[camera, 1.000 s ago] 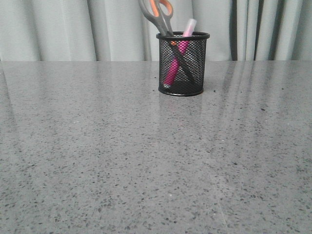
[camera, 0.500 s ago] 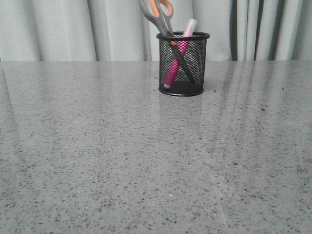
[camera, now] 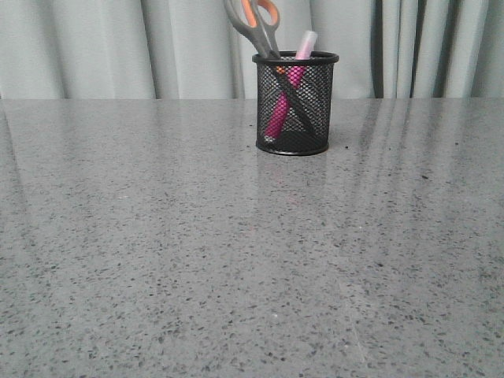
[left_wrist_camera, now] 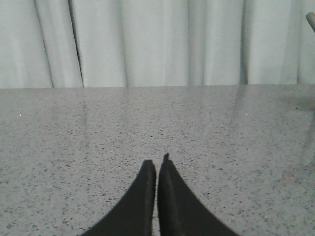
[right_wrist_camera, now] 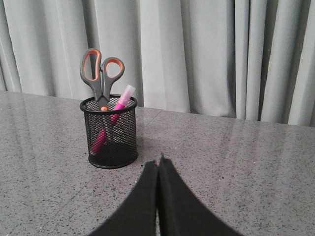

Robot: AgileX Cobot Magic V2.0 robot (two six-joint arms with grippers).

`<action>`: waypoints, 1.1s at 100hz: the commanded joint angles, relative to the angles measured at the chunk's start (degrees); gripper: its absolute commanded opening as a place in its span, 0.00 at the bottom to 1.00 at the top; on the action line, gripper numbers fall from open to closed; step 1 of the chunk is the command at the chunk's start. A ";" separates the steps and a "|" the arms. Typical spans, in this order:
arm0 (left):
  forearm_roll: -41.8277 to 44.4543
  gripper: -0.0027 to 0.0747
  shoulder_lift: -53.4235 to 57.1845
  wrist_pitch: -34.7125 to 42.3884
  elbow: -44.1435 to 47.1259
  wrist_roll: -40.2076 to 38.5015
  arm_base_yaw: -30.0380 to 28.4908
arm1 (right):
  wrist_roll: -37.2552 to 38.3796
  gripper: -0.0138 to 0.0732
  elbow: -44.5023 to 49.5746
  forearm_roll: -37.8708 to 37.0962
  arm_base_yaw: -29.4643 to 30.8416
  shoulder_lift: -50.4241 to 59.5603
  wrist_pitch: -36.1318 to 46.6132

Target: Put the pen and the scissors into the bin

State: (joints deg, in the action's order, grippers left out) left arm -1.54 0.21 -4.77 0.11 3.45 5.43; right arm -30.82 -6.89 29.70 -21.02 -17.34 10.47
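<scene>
The black mesh bin (camera: 294, 106) (right_wrist_camera: 109, 132) stands upright on the grey speckled table. Inside it the pink pen (camera: 288, 88) (right_wrist_camera: 118, 104) leans with its clear cap above the rim. The grey scissors (camera: 256, 24) (right_wrist_camera: 101, 73) stand blades down in the bin, orange-lined loops sticking up. My right gripper (right_wrist_camera: 157, 163) is shut and holds nothing; it is well back from the bin. My left gripper (left_wrist_camera: 157, 162) is shut too, over bare table. A grey tip at the edge of the left wrist view is too small to name. Neither arm shows in the front view.
Pale pleated curtains (camera: 118, 47) hang behind the table's far edge. The speckled tabletop (camera: 236, 260) stretches from the bin toward the camera.
</scene>
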 commanded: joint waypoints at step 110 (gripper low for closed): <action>-3.39 0.01 1.91 4.24 2.51 -0.89 -0.23 | 11.50 0.08 1.72 -17.00 13.22 4.73 0.86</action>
State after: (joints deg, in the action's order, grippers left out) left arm -4.38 0.21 -4.86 0.11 3.03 5.43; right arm -23.39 -4.05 18.60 -12.89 -14.93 10.91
